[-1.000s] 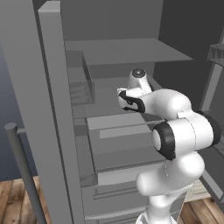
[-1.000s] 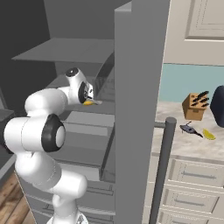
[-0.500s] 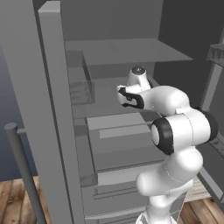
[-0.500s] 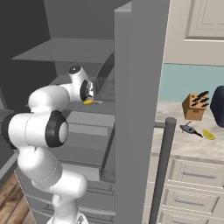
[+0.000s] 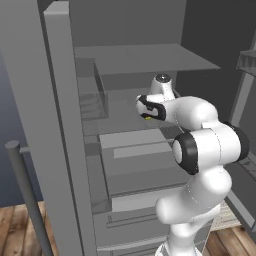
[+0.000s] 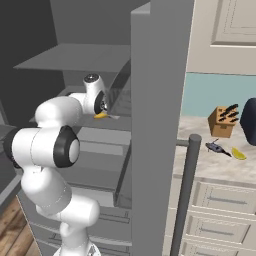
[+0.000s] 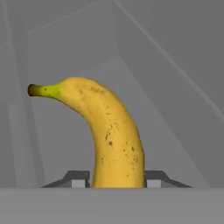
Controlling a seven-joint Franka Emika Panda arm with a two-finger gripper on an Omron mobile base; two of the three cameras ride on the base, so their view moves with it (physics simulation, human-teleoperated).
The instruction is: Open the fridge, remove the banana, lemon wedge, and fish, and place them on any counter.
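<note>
The fridge (image 5: 55, 125) is open. Its tall grey door edge fills the left side of the left base view, and the other door (image 6: 160, 125) stands up the middle of the right base view. The white arm reaches into the fridge over a grey shelf (image 5: 120, 112).

In the hand view the banana (image 7: 109, 135) stands right in the middle of the frame. Its fat end sits down low between the two dark finger tips (image 7: 76, 178), one on each side. Both tips look pressed right against the banana's sides, so the jaws are narrow and closed on the banana. The banana curves up and to the left, and its green and brown stem points to the upper left of the frame. The skin is yellow with little brown spots.

In the left base view the gripper (image 5: 148, 113) is near the middle of the frame, and a small bit of yellow peeks out under it. In the right base view the same yellow bit (image 6: 101, 115) shows just below the hand, above the shelf, in the left half of the frame.

On the right side of the right base view is the beige surface (image 6: 210, 167). The dark fish (image 6: 216, 148) lies on it, and the lemon wedge (image 6: 239, 154) lies just beside it to the right. A brown knife block (image 6: 222, 121) stands behind them, near the teal wall.
</note>
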